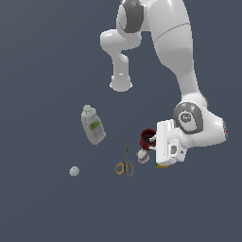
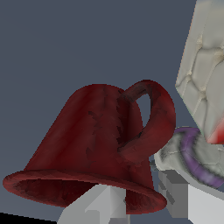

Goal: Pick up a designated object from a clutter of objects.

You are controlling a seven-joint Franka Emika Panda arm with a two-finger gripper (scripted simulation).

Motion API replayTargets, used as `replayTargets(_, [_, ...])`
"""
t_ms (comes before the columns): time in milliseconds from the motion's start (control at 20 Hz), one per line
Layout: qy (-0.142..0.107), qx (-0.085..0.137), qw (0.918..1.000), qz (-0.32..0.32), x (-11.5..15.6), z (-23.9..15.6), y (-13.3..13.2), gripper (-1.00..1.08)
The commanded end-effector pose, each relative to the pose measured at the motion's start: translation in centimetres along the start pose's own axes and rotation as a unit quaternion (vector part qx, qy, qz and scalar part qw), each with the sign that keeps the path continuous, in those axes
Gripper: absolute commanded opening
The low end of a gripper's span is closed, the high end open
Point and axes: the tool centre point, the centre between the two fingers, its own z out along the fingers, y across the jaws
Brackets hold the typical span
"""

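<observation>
At the mug's rim, fingers (image 2: 103, 205) parted, straddling the dark red mug (image 2: 96, 144) wall

Matt, mottled dark red mug (image 2: 96, 144) (ceramic-looking), glossy white arm (image 1: 179, 52)

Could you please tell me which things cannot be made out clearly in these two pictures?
- Gripper: exterior view, fingers hidden by hand and red mug; grip unclear.
- Puzzle cube: exterior view, mostly hidden under the hand.
- Mug rim: wrist view, partly covered by a finger.
- Small lump: exterior view, too small to identify.
</observation>
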Motion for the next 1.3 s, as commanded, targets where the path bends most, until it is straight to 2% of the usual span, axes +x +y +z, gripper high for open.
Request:
replayTargets(0, [0.000,0.001,1.0000,0.000,0.0,0.1,0.0,-1.00])
replayTargets(250, [0.000,-0.001,1.0000,0.000,-0.3,-0.3,0.1,-1.00])
replayTargets(500, [0.001,-0.008,1.0000,0.000,-2.1,-2.4,0.7,-1.00])
replayTargets(1250, [0.006,-0.056,0.9984,0.003,-13.9,-16.1,4.2,-1.00])
